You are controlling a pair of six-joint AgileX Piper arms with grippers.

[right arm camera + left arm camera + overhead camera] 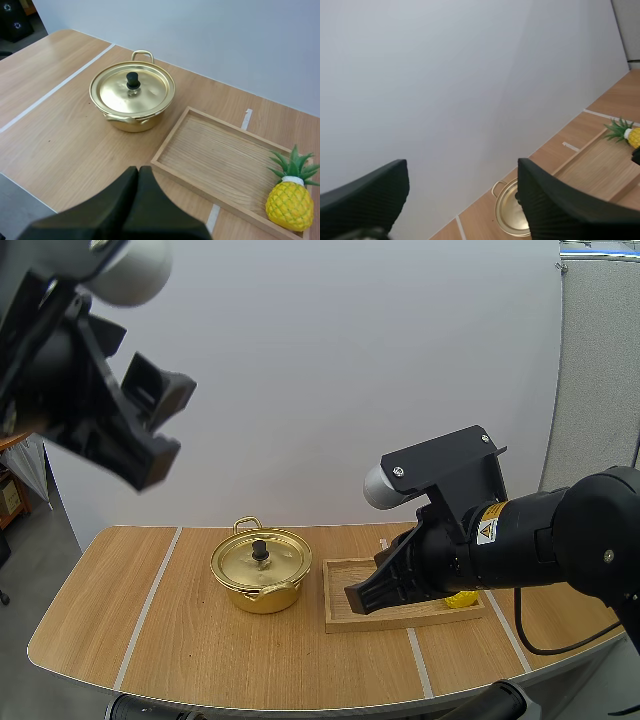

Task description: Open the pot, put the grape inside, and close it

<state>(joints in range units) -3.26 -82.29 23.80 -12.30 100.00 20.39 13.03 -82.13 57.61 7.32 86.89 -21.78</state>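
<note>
Left hand wide open up high; right hand closed on nothing, low at the tray.
Left hand's fingers stand well apart, high above the desk, with the pot far below it. Right hand's fingers are pressed together, tips over the tray's near edge. The pot sits ahead-left of the right hand, lid on. The fruit is a pineapple, in the tray's corner, right of the right hand, apart from it.
</note>
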